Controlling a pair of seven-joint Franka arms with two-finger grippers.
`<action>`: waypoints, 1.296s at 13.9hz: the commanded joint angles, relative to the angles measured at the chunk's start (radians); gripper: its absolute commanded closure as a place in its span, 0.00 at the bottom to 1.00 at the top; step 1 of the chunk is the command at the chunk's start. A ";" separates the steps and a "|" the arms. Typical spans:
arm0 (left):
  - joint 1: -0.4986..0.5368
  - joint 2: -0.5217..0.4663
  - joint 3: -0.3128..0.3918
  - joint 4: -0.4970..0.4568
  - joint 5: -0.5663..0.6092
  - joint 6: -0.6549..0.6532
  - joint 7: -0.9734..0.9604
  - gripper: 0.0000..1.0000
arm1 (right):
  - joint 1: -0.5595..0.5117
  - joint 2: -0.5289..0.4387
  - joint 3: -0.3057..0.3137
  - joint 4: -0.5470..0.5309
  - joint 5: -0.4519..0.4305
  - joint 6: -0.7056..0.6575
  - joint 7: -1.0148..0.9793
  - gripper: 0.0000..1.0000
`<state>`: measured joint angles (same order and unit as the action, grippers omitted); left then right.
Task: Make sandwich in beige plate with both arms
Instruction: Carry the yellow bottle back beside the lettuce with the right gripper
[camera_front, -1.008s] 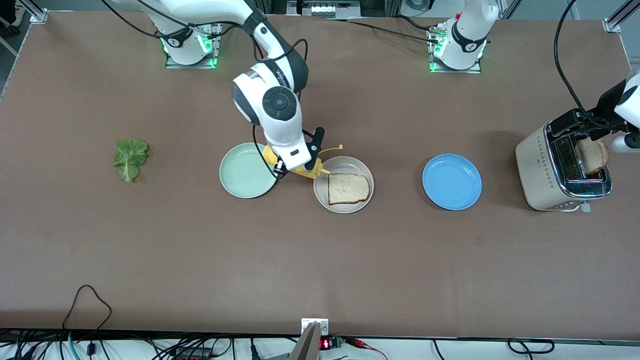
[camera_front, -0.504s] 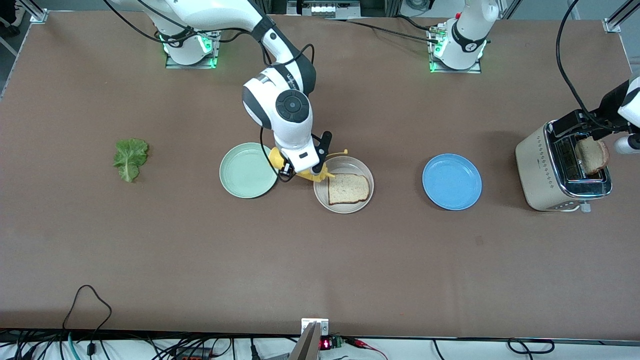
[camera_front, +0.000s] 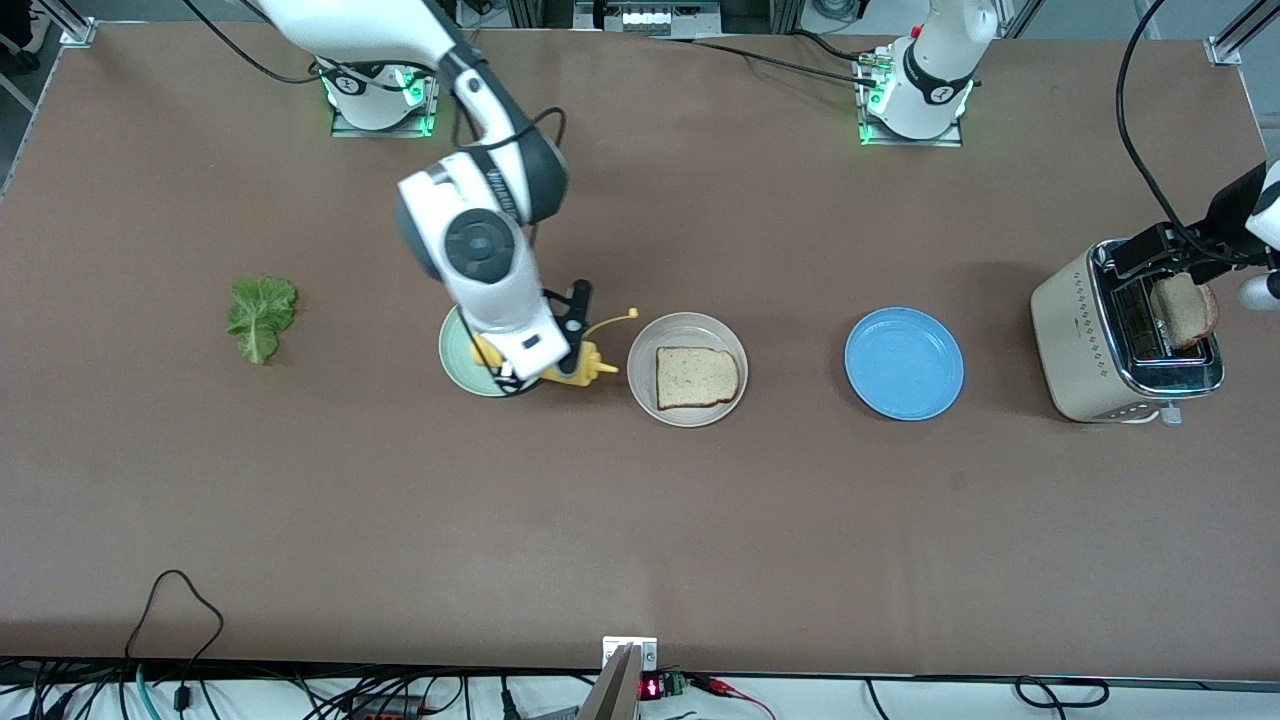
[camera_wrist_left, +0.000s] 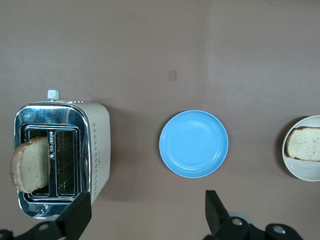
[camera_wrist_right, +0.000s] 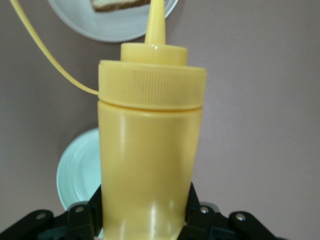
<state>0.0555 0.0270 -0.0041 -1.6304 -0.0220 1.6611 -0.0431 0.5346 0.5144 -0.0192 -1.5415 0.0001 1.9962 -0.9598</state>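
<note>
The beige plate holds one bread slice. My right gripper is shut on a yellow squeeze bottle, tilted with its nozzle toward the beige plate, over the mint-green plate's rim. In the right wrist view the bottle fills the frame, with the beige plate past its tip. A second bread slice stands in the toaster. My left gripper hangs open above the toaster; the left wrist view shows its fingers wide apart over the toaster and bare table. A lettuce leaf lies toward the right arm's end.
A mint-green plate sits beside the beige plate, toward the right arm's end. A blue plate lies between the beige plate and the toaster. Cables run along the table edge nearest the front camera.
My right arm has carried the yellow bottle from over the beige plate's rim toward the mint-green plate. The left gripper has stayed over the toaster.
</note>
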 joint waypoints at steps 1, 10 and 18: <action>-0.002 -0.009 -0.008 -0.008 -0.012 0.009 0.009 0.00 | -0.114 -0.108 0.008 -0.106 0.078 -0.005 -0.233 1.00; -0.002 -0.009 -0.008 -0.005 -0.015 0.011 0.009 0.00 | -0.497 -0.119 0.008 -0.296 0.625 0.007 -1.024 1.00; 0.007 -0.007 -0.008 -0.006 -0.013 0.005 0.009 0.00 | -0.720 -0.041 0.007 -0.440 1.001 -0.218 -1.566 1.00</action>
<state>0.0511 0.0269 -0.0108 -1.6304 -0.0221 1.6643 -0.0431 -0.1342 0.4785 -0.0306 -1.9527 0.9429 1.8457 -2.4301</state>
